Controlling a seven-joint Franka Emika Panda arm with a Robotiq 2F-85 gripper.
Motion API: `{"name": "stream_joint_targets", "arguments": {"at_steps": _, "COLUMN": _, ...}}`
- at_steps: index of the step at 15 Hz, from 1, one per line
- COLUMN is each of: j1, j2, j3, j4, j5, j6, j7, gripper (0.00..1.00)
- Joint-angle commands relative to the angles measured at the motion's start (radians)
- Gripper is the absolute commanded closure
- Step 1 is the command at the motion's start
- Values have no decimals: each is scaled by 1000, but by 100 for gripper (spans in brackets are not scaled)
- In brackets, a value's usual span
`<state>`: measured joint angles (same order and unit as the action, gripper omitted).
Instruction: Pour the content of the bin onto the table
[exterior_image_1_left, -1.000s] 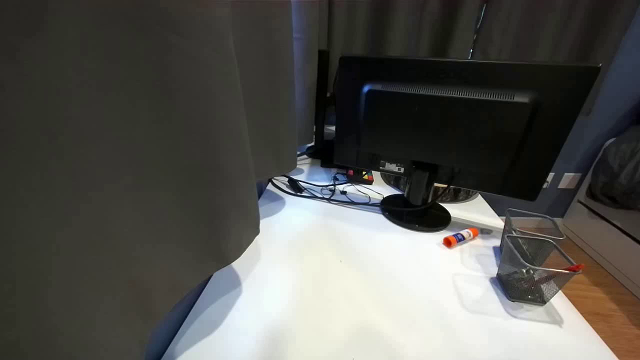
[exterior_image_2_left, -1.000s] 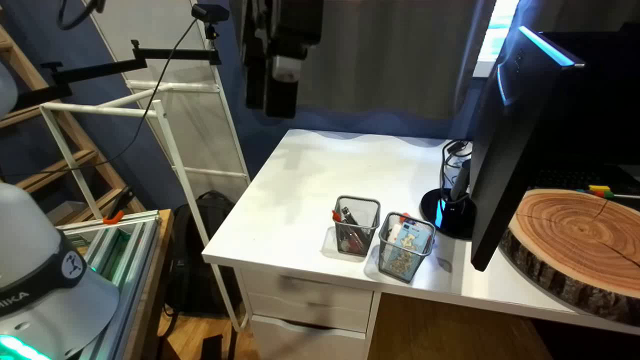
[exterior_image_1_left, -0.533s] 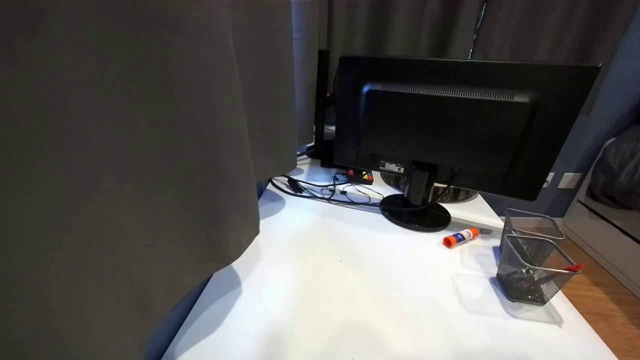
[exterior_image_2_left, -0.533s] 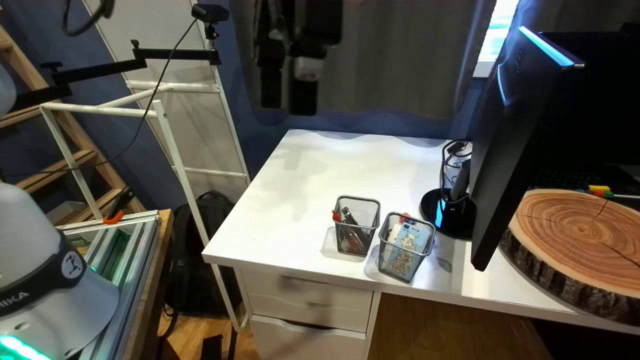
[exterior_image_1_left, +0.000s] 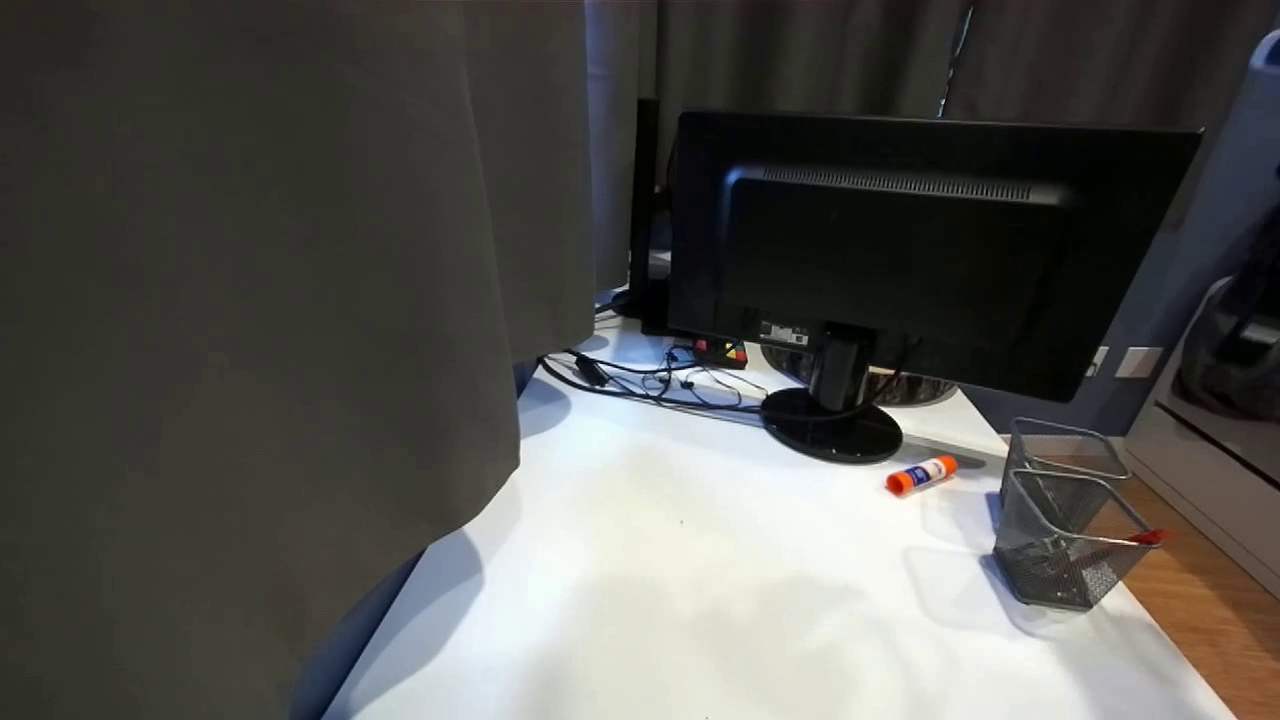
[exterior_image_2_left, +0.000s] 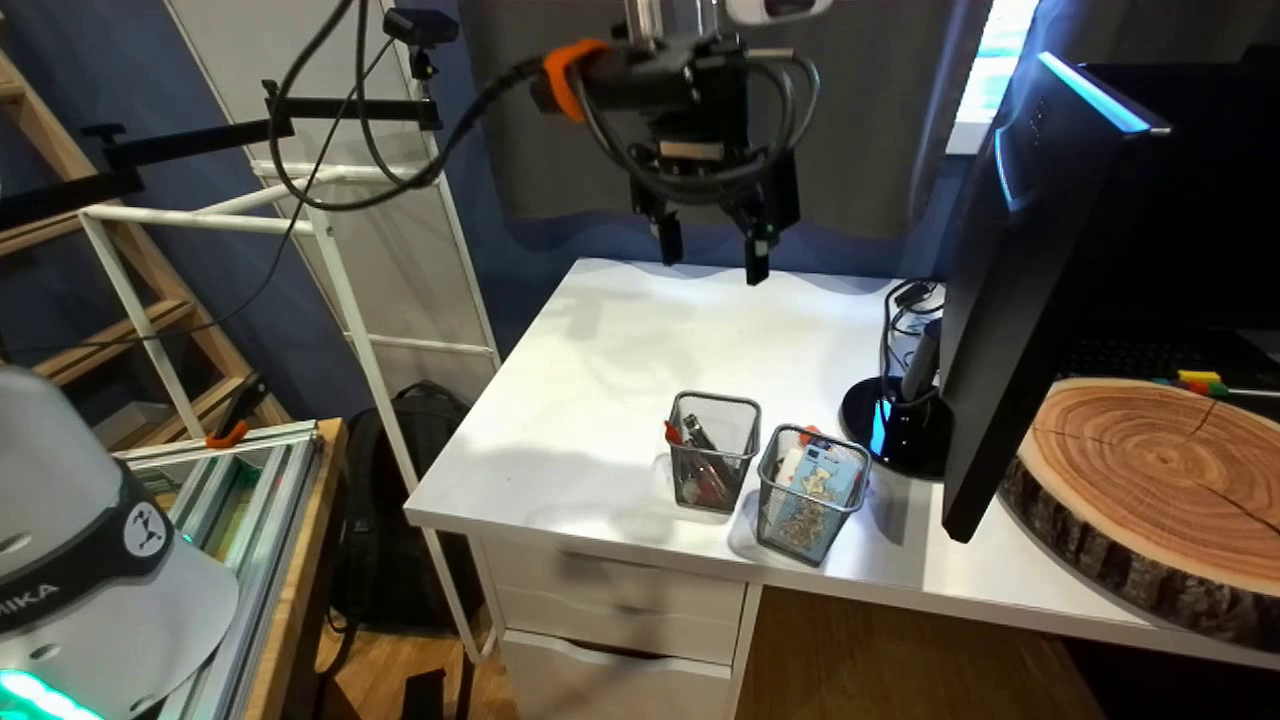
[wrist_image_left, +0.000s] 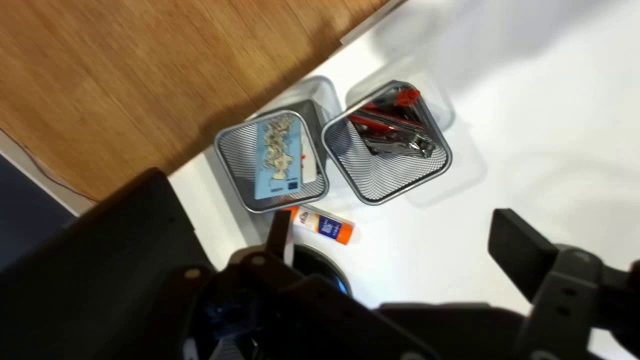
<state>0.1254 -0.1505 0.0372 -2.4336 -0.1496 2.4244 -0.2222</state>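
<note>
The wide-spread black hand (exterior_image_2_left: 714, 258) is holding nothing, while the square dark wire-mesh bin (wrist_image_left: 380, 175) is standing near the white tabletop's (exterior_image_2_left: 560, 400) front edge, its red-and-black contents (wrist_image_left: 392, 125) risking the floor (wrist_image_left: 125, 90) if tipped outward

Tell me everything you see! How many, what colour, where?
table: one, white, in all views
pen bin: one, grey, near the table's edge
contents: several, red and black, in the pen bin
card bin: one, grey, beside the pen bin
card: one, blue, in the card bin
glue stick: one, orange, white, blue, near the card bin
monitor: at least one, black, on the table
cables: several, black, by the monitor
wood slab: one, brown, beside the monitor
drawers: at least two, white, under the table
curtains: several, grey, by the table
ladder: one, brown, left in an exterior view
backpack: one, black, on the floor
gripper: one, black, open above the table
robot base: one, mostly white, beside the table
</note>
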Motion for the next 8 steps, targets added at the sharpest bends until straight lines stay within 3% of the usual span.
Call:
{"name": "stream_joint_targets", "arguments": {"at_steps": 1, "j1": 51, "j2": 167, "j3": -82, "j4": 9, "j5": 108, "j6": 142, "j7": -264, "gripper": 0}}
{"name": "stream_joint_targets", "arguments": {"at_steps": 2, "j1": -5, "j2": 212, "j3": -31, "j4": 22, "j5": 137, "j6": 148, "j7": -338, "gripper": 0}}
{"name": "stream_joint_targets", "arguments": {"at_steps": 5, "j1": -43, "j2": 310, "j3": 18, "j4": 89, "j5": 223, "j6": 131, "j7": -557, "gripper": 0}}
{"name": "stream_joint_targets", "arguments": {"at_steps": 6, "j1": -44, "j2": 254, "j3": 10, "j4": 29, "j5": 156, "j6": 146, "j7": -430, "gripper": 0}}
{"name": "stream_joint_targets", "arguments": {"at_steps": 8, "j1": -57, "j2": 297, "j3": 29, "j4": 62, "j5": 182, "j6": 146, "j7": -501, "gripper": 0}}
